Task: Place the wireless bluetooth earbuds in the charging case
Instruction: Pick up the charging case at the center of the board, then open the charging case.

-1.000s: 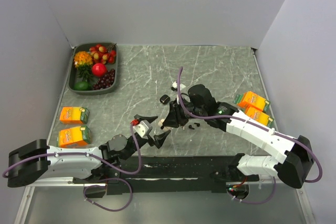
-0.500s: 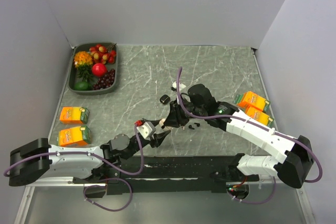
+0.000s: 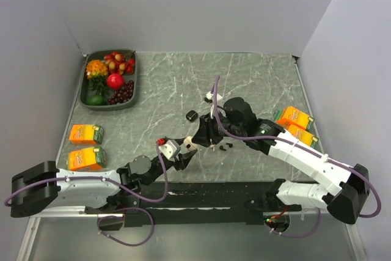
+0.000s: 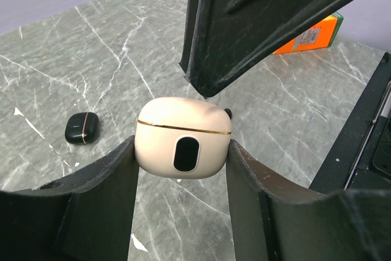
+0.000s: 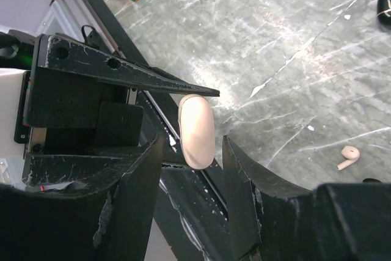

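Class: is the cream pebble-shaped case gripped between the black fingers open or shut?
Shut: the cream pebble-shaped case shows only a thin gold seam under its lid, with no gap.

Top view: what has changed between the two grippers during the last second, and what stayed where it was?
The left gripper moved in slightly and closed on the beige case. The right gripper, which had held that case, opened its jaws and let go. The black case, the black earbuds, the orange cartons and the fruit tray stayed in place.
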Available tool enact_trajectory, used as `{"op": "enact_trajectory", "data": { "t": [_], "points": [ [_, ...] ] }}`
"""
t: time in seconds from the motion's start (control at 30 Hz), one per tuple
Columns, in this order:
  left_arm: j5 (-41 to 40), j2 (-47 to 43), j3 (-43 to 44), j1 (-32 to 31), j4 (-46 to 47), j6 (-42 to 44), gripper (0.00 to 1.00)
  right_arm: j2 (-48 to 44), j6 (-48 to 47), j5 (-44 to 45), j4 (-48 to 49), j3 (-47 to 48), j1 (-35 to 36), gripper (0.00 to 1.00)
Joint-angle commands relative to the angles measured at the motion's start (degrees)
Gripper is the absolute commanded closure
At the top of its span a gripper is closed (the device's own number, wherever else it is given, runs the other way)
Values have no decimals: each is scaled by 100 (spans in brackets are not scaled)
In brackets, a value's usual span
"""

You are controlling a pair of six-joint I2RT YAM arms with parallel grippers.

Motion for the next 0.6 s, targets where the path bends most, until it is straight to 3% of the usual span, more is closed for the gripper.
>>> {"op": "enact_trajectory", "data": {
  "t": [0.0,0.3,0.57],
  "points": [
    [-94,-52,148,12,129,-118,99,-55,32,136,27,193,28,49],
    [-23,-34,209,3,76,-162,99,59,-29,-31,106,228,37,49],
    [-6,36,227,3,94,-224,99,243,-64,-172,98,246,55,57]
  ]
}}
